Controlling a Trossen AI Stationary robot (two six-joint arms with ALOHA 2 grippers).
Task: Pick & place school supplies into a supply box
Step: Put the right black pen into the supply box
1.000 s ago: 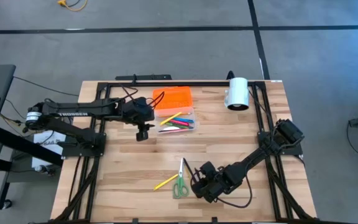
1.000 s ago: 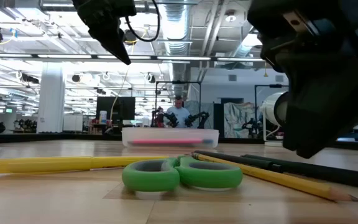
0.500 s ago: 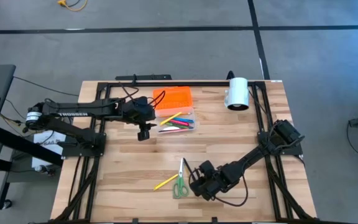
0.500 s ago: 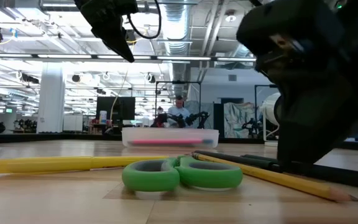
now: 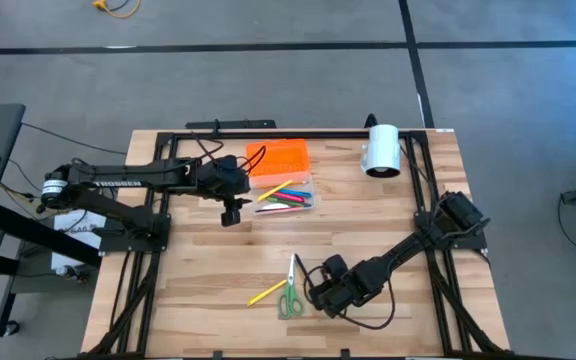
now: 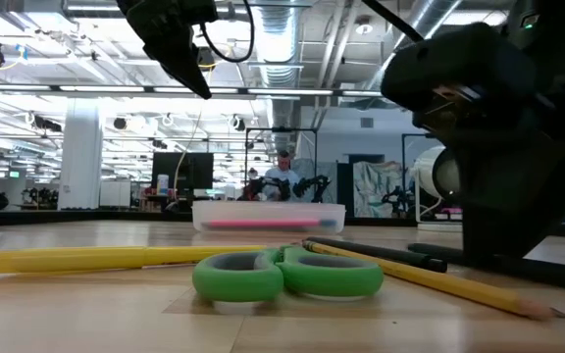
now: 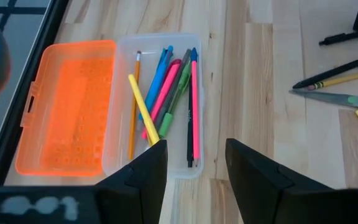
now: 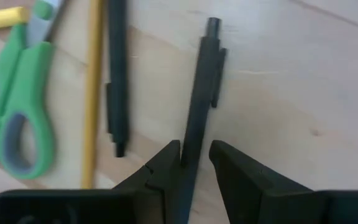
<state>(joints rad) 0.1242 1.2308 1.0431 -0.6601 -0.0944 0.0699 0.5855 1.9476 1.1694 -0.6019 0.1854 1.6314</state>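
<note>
The clear supply box (image 5: 284, 192) sits open near the far edge with its orange lid (image 5: 278, 158) laid flat behind it; several coloured pens lie in the box (image 7: 166, 106). My left gripper (image 7: 194, 149) hovers open above the box's near left side (image 5: 230, 212). Green-handled scissors (image 8: 17, 118), a yellow pen (image 5: 266, 293), a yellow pencil (image 8: 92, 93) and two black pens lie flat near the near edge. My right gripper (image 8: 196, 152) is low at the table (image 5: 320, 292), its open fingers on either side of one black pen (image 8: 201, 93). My right gripper stands astride the black pen near its lower end (image 8: 190, 146), fingers along the pen. One finger (image 8: 169, 158) lies close against the pen's side; I cannot tell whether it touches. Bare table shows between the pen and the other finger. The pen lies flat on the table.
A white cylinder (image 5: 381, 150) lies near the far right corner. The second black pen (image 8: 117, 74) and the pencil lie between my right gripper and the scissors (image 6: 287, 275). Bare wood (image 5: 198, 270) spreads across the table's middle and near left.
My right gripper has come down to the table at the black pens and shifted a little toward the far edge. The black pen at my right gripper has shifted slightly right; the other supplies on the table have stayed where they were.
</note>
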